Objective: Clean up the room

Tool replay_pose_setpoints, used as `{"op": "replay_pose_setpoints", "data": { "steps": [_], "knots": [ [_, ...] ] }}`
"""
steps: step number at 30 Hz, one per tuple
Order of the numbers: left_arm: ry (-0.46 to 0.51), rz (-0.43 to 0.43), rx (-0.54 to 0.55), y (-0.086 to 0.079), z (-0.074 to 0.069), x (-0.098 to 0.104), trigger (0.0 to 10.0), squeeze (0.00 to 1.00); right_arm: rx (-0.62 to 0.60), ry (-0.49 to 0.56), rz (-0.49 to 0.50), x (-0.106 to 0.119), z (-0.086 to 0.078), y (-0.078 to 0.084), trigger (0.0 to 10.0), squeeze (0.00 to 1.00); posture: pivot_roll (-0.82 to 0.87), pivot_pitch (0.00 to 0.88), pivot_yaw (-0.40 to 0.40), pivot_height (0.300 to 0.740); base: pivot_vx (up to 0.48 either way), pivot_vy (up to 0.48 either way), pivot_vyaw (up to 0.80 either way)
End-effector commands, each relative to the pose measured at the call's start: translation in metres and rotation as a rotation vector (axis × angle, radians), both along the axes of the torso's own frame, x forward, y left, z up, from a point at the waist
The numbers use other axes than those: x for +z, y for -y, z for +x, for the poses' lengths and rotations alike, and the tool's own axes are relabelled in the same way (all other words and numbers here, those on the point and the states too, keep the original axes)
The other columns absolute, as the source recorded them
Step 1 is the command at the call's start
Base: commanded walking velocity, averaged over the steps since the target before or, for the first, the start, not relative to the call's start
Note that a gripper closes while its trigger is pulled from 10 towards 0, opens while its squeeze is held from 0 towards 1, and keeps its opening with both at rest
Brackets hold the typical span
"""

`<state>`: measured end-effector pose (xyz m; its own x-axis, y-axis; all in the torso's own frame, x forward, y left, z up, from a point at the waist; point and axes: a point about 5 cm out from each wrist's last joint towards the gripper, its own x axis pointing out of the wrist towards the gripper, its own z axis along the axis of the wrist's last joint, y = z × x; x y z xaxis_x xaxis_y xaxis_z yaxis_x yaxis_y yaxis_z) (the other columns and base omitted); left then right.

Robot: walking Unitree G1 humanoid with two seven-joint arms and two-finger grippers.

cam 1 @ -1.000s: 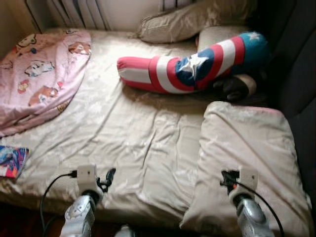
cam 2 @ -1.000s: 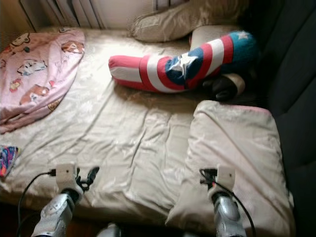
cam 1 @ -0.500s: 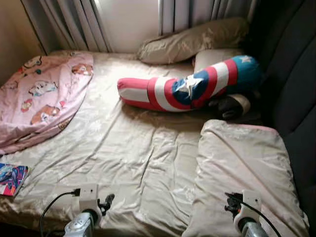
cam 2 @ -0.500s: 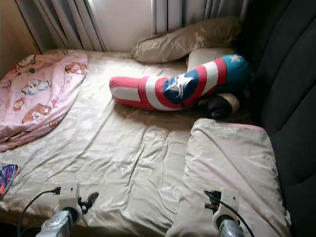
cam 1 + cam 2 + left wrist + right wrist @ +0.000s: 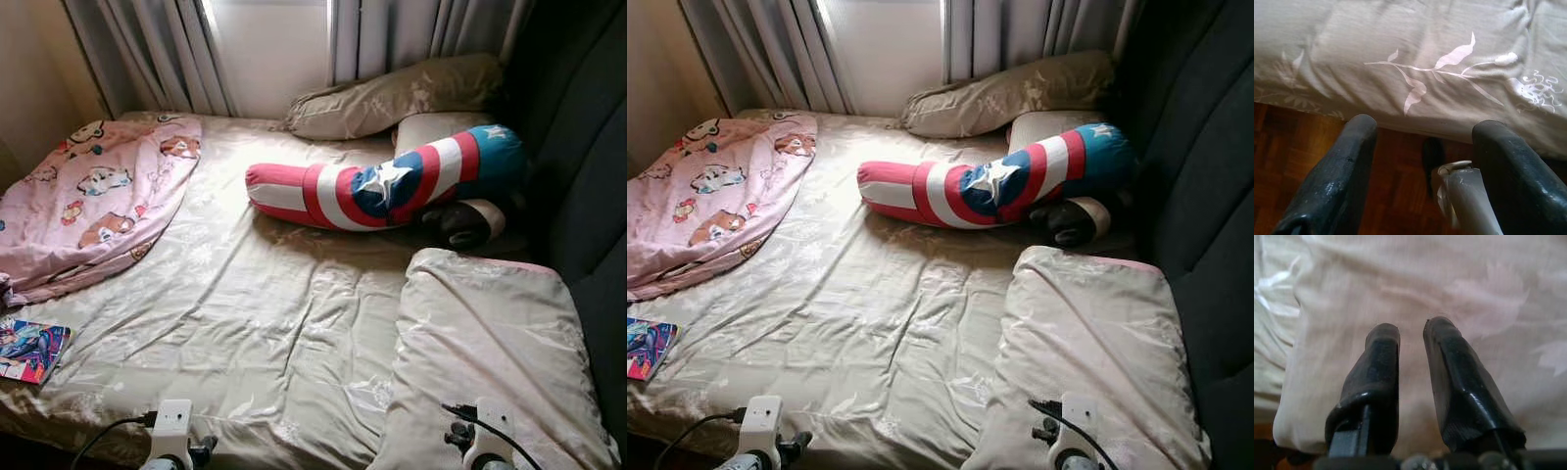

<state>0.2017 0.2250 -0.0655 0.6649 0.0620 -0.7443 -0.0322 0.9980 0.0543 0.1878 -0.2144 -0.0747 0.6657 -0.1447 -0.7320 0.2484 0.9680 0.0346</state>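
Where the head views look down, a bed (image 5: 255,323) with a creased beige sheet lies under a curtained window (image 5: 269,49). On the bed, a pink blanket (image 5: 93,206) lies at the robot's left, a striped bolster (image 5: 382,181) near the head pillows (image 5: 392,98), a large pillow (image 5: 490,343) at the right edge, and a book (image 5: 31,350) at the near left corner.

In the left wrist view, the left gripper (image 5: 1422,147) gapes wide and empty over the wooden floor (image 5: 1283,161) just beside the bed's edge.

In the right wrist view, the right gripper (image 5: 1411,328) hovers over the large pillow, fingers slightly parted, holding nothing.
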Motion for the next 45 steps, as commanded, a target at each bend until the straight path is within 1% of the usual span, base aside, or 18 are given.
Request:
{"op": "replay_pose_setpoints", "data": {
  "steps": [1,2,7,11,13,16,17,18,19,25,29,33,35,38,39,40,41,45],
  "knots": [
    [-0.043,0.009,-0.018,0.002,-0.007,-0.005,10.0,0.00,-0.026,-0.010,0.006,-0.001,-0.002,0.001,10.0,0.00,0.01,0.072,0.012,0.740,0.000,0.000,0.00],
    [-0.048,0.009,-0.029,0.005,-0.008,-0.006,10.0,0.00,-0.039,-0.013,0.005,-0.001,-0.003,0.003,10.0,0.00,0.00,0.075,0.012,0.740,0.000,0.000,0.00],
    [-0.063,0.020,-0.039,0.006,-0.011,-0.008,10.0,0.00,-0.038,-0.020,0.003,-0.002,-0.004,0.002,10.0,0.00,0.01,0.086,0.009,0.740,0.000,0.000,0.00],
    [-0.075,0.028,-0.024,0.002,-0.015,-0.009,10.0,0.00,-0.037,-0.018,0.023,-0.003,-0.005,-0.002,10.0,0.00,0.02,0.095,0.009,0.740,0.000,0.000,0.00],
    [-0.089,0.032,-0.022,-0.001,-0.019,-0.011,10.0,0.00,0.009,-0.040,-0.009,-0.005,-0.007,-0.006,10.0,0.00,0.02,0.098,0.009,0.740,0.000,0.000,0.00],
    [-0.097,0.030,-0.021,-0.004,-0.023,-0.012,10.0,0.00,-0.003,-0.044,-0.001,-0.006,-0.008,-0.008,10.0,0.02,0.01,0.107,0.011,0.740,0.000,0.000,0.00],
    [-0.101,0.029,-0.022,-0.005,-0.024,-0.012,10.0,0.00,-0.007,-0.043,0.002,-0.006,-0.009,-0.009,10.0,0.49,0.01,0.107,0.011,0.740,0.000,0.000,0.00],
    [-0.101,0.029,-0.022,-0.005,-0.024,-0.012,10.0,0.00,-0.007,-0.043,0.002,-0.006,-0.009,-0.009,10.0,0.49,0.01,0.107,0.011,0.740,0.000,0.000,0.00],
    [-0.102,0.029,-0.021,-0.005,-0.025,-0.013,10.0,0.00,-0.010,-0.039,0.005,-0.006,-0.009,-0.009,10.0,1.00,0.01,0.109,0.011,0.740,0.000,0.000,0.00],
    [-0.104,0.025,-0.019,-0.007,-0.028,-0.013,10.0,0.00,-0.017,-0.039,0.008,-0.007,-0.010,-0.010,10.0,1.00,0.01,0.114,0.013,0.740,0.000,0.000,0.00],
    [-0.102,0.019,-0.015,-0.005,-0.030,-0.015,10.0,0.00,0.008,-0.037,-0.009,-0.007,-0.009,-0.012,10.0,1.00,0.00,0.117,0.010,0.740,0.000,0.000,0.00],
    [-0.102,0.009,-0.016,0.007,-0.028,-0.016,10.0,0.00,0.005,-0.038,-0.009,-0.007,-0.010,-0.011,10.0,1.00,0.01,0.116,0.006,0.740,0.000,0.000,0.00],
    [-0.098,0.001,-0.021,0.017,-0.024,-0.017,10.0,0.00,0.015,-0.041,-0.009,-0.007,-0.010,-0.011,10.0,1.00,0.01,0.117,0.004,0.740,0.000,0.000,0.00],
    [-0.096,-0.004,-0.024,0.024,-0.022,-0.017,10.0,0.00,0.016,-0.043,-0.013,-0.007,-0.010,-0.012,10.0,1.00,0.01,0.114,0.002,0.740,0.000,0.000,0.00],
    [-0.096,-0.006,-0.023,0.025,-0.022,-0.017,10.0,0.00,0.021,-0.047,-0.014,-0.007,-0.010,-0.012,10.0,0.91,0.01,0.114,0.003,0.740,0.000,0.000,0.00],
    [-0.096,-0.007,-0.023,0.027,-0.021,-0.018,10.0,0.00,0.027,-0.053,-0.017,-0.008,-0.011,-0.013,10.0,0.69,0.01,0.109,0.001,0.740,0.000,0.000,0.00],
    [-0.097,-0.008,-0.024,0.028,-0.021,-0.018,10.0,0.00,0.034,-0.056,-0.020,-0.008,-0.011,-0.014,10.0,0.00,0.01,0.109,0.001,0.740,0.000,0.000,0.00],
    [-0.097,-0.011,-0.007,0.021,-0.023,-0.017,10.0,0.00,0.032,-0.051,-0.008,-0.008,-0.010,-0.016,10.0,0.00,0.02,0.109,0.001,0.740,0.000,0.000,0.00]
  ]
}}
